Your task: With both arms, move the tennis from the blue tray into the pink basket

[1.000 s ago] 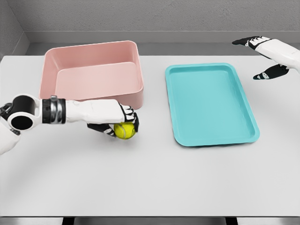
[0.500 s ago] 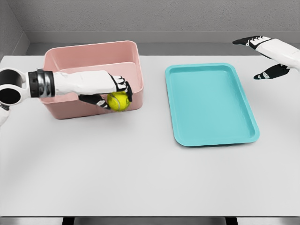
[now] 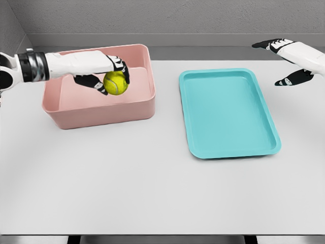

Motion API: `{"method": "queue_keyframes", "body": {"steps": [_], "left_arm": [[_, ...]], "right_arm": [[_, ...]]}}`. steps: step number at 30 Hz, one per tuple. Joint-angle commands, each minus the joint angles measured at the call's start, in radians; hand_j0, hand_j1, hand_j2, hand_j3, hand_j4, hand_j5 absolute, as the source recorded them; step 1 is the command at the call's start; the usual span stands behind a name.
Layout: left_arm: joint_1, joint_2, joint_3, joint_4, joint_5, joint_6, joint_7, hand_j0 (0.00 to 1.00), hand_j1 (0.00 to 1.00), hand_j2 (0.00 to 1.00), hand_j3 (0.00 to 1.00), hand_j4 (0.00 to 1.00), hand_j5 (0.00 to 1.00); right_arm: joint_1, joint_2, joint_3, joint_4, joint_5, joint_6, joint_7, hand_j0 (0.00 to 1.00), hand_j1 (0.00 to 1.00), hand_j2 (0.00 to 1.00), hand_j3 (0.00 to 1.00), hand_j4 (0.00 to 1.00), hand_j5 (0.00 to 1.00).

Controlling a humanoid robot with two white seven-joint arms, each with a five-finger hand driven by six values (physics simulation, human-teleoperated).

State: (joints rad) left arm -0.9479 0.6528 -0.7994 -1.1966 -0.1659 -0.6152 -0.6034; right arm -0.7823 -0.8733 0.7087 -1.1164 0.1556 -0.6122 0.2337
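Tennis ball, fuzzy yellow-green sphere (image 3: 116, 83), is hovering over the pink plastic rectangular basket (image 3: 101, 109) as we are gripping it

We are curling our left hand (image 3: 104, 73) around its sides; our right hand (image 3: 290, 60) is idling with spread fingers beyond the teal plastic tray (image 3: 228, 112). We are judging it light, springy, grippy felt, prone to bouncing if released from high

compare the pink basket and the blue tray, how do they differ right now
The pink basket has tall walls; the blue tray is shallow with a low rim. The basket sits at the table's left, the tray at its right. The left hand holds the tennis ball over the basket; nothing lies in the tray. Both are rounded rectangles resting flat on the table.
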Motion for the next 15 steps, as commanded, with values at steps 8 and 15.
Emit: {"method": "queue_keyframes", "body": {"steps": [8, 15], "left_arm": [[-0.028, -0.122, 0.003, 0.305, -0.044, 0.004, 0.005, 0.36, 0.36, 0.36, 0.36, 0.36, 0.36], [-0.032, -0.133, 0.009, 0.324, -0.049, 0.004, 0.011, 0.78, 0.78, 0.78, 0.78, 0.78, 0.78]], "right_arm": [[-0.002, -0.001, 0.0, 0.0, -0.007, 0.001, -0.001, 1.0, 1.0, 1.0, 1.0, 1.0, 1.0], [-0.002, -0.003, 0.0, 0.0, -0.007, 0.001, -0.001, 1.0, 1.0, 1.0, 1.0, 1.0, 1.0]]}}
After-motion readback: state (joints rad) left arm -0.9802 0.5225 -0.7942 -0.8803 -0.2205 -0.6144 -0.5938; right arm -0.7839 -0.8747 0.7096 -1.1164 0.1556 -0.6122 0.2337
